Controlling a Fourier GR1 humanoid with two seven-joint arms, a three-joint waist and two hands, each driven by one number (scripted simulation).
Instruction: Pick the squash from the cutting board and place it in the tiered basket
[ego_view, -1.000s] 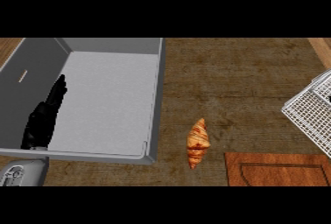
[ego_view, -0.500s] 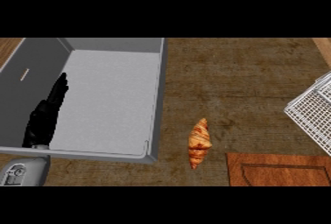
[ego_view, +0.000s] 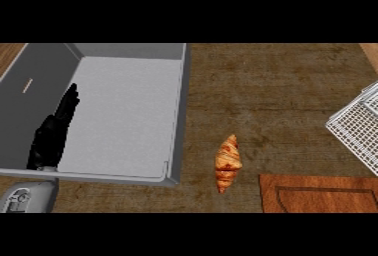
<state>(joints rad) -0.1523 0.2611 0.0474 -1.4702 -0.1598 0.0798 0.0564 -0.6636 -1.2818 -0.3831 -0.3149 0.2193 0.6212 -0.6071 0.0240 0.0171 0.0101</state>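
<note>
Over at the left, a grey open-topped box stands on the brown wooden surface (ego_view: 273, 95), and the left hand (ego_view: 53, 132) shows against its left wall, black, fingers straight and together, pointing up, holding nothing. Its grey forearm (ego_view: 29, 197) comes in from the lower left corner. The right hand shows nowhere.

Just right of the box's rim, a croissant (ego_view: 228, 162) lies on the surface, long axis running roughly up and down, touching neither the box nor the board. Near it at the lower right sits the cutting board (ego_view: 317, 192), reddish wood with a darker outline on its top; only its upper part shows, and the part that shows is bare. I can see no squash anywhere, so I cannot say where it is.

At the right edge a white wire basket (ego_view: 358, 127) juts in, tilted to the view, only its corner visible, well apart from the croissant.
</note>
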